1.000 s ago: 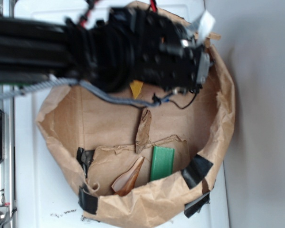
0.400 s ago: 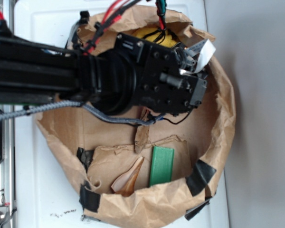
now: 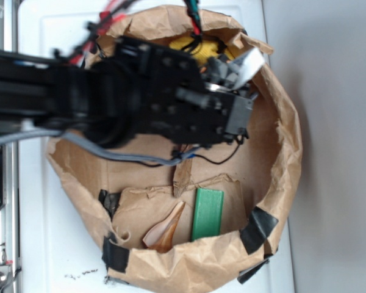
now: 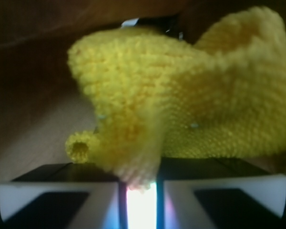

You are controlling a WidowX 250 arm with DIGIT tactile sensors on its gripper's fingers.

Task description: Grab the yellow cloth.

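the gripper [image 4: 142, 191] is pinching a hanging fold of the yellow cloth [image 4: 190, 100], its two pale fingers [image 4: 57, 193] pressed nearly together with only a bright slit between them; the cloth is bunching up in soft folds just above, likely because the pinch is gathering it; in the exterior view the yellow cloth [image 3: 192, 44] is lying at the far edge of the brown paper bowl [image 3: 280, 152], mostly hidden under the black arm [image 3: 146, 104]; the green block [image 3: 207, 213] is sitting well apart, near the opposite rim.
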